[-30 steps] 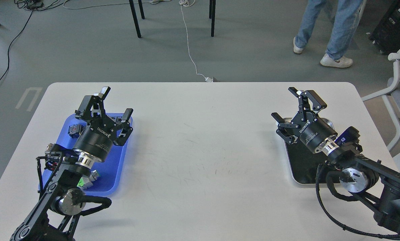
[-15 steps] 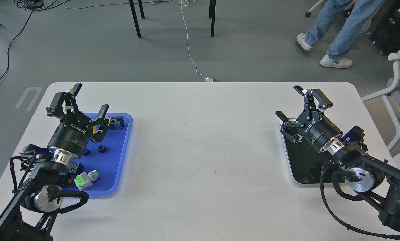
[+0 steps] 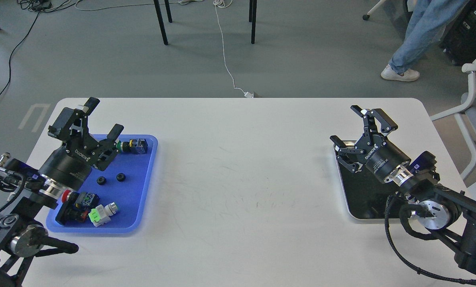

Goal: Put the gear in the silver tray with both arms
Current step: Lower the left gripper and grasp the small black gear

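A: The left gripper (image 3: 87, 118) hangs over the far left corner of the blue tray (image 3: 140, 199), fingers spread apart with nothing between them, pointing toward about one o'clock. Its arm comes up from the lower left corner, wrist tilted up and away.

B: And what's under it?

A: In the tray, two small black gears (image 3: 110, 179) lie side by side just right of the wrist. At twelve o'clock from them sits a switch with a green and yellow part (image 3: 133, 146); at seven o'clock, a red-capped button (image 3: 71, 198) and a green-and-white plug (image 3: 101, 212). The wrist covers part of the tray's left side, so I can't tell what lies there.

B: Room to move?

A: The table (image 3: 242, 167) is bare across its whole middle, between the two trays.

B: The right side?

A: The silver-rimmed black tray (image 3: 355, 217) sits near the table's right edge. The right gripper (image 3: 355, 127) hovers over its far end, fingers apart and holding nothing, pointing toward eleven o'clock. Arm and cable hide the tray's right rim and near right corner. The visible black floor holds nothing I can make out.
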`<state>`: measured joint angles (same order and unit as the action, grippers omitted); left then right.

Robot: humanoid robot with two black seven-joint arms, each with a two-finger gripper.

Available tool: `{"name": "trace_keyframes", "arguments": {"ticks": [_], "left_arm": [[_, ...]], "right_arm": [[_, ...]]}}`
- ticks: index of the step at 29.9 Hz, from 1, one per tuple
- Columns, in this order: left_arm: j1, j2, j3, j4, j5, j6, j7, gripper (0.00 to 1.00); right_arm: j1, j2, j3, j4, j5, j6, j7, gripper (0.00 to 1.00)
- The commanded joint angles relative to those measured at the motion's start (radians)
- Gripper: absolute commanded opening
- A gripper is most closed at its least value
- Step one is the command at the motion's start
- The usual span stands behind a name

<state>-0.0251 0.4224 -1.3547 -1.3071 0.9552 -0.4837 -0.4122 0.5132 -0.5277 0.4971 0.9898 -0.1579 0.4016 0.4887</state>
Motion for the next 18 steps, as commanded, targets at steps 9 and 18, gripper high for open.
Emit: {"name": "trace_keyframes", "arguments": {"ticks": [9,18], "left_arm": [[-0.016,0.406,0.121,-0.069,0.74,0.016,-0.076,0.98],[-0.203,0.464,0.386,0.054,1.226,0.23,-0.076,0.96]], "right_arm": [[0.002,0.014,0.009,-0.003,-0.003,0.0,0.0,0.99],[0.007,0.017,0.008,0.0,-0.005,0.0,0.0,0.99]]}}
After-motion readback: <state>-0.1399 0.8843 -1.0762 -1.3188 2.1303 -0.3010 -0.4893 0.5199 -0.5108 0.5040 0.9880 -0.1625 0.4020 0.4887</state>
